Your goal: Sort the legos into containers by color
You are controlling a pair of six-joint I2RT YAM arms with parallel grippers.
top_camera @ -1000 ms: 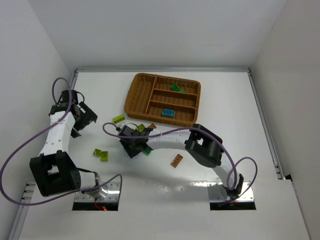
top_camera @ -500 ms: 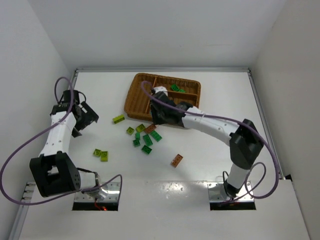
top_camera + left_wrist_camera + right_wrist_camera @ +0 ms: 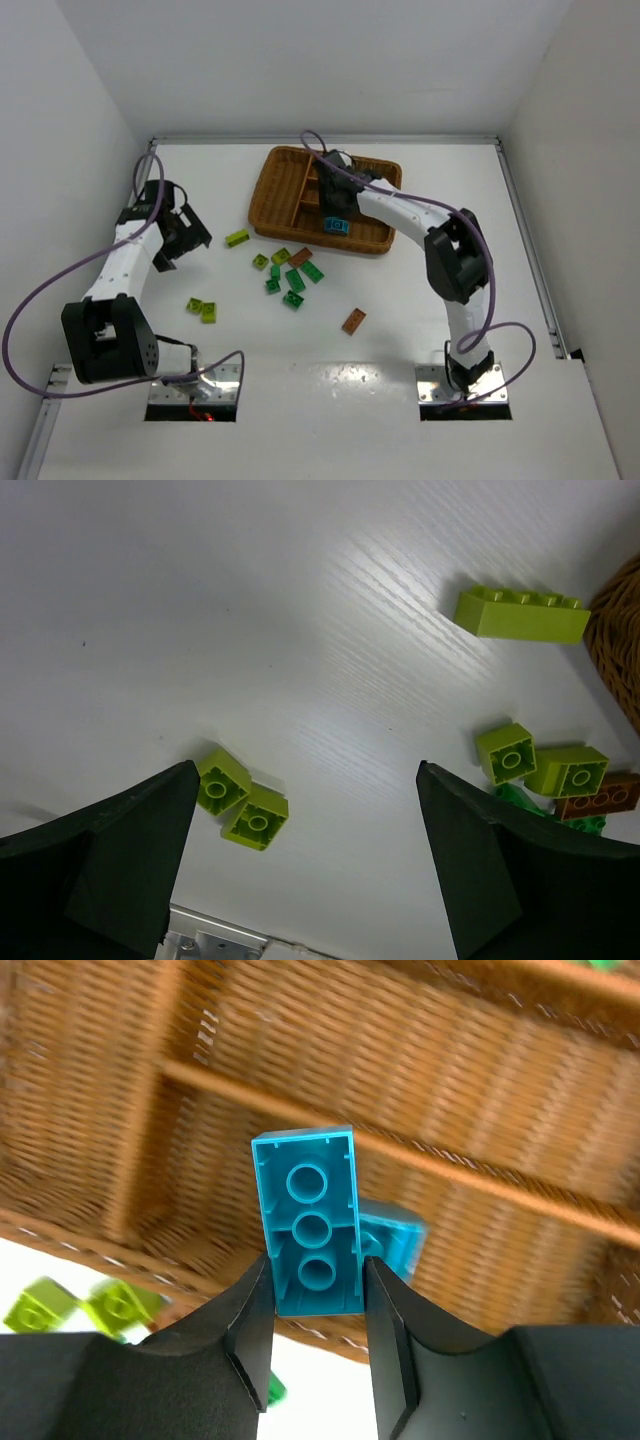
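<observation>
**Teal brick held above the wicker tray, close to its match**

My right fingers (image 3: 247, 1335) are clenched on a teal brick (image 3: 308, 1220), pinching its lower end from both sides. The brick stands up out of the grip, with its long axis running on from my fingers. Its hollow underside, with three round tubes, faces my wrist camera. It hangs over the brown wicker tray (image 3: 262, 188) and is not resting in it.

A second teal brick (image 3: 392, 1240) lies flat in the slot nearest the arms. From the wrist it sits just right of the held brick and partly behind it. The slots run sideways, so my brick's long axis crosses their dividers nearly at right angles. I judge it would need a small shift towards that near slot, and perhaps a turn, to land beside its match rather than across a divider.

Green bricks (image 3: 353, 178) occupy the far slot.

My left fingers (image 3: 110, 880) are spread wide and hold nothing. They hover over the bench, well apart from the tray, so my right arm is plainly the nearer one. Below them lie a pair of lime bricks (image 3: 240, 800) and a long lime brick (image 3: 522, 615). More loose bricks (image 3: 290, 285) wait on the bench in front of the tray.
</observation>
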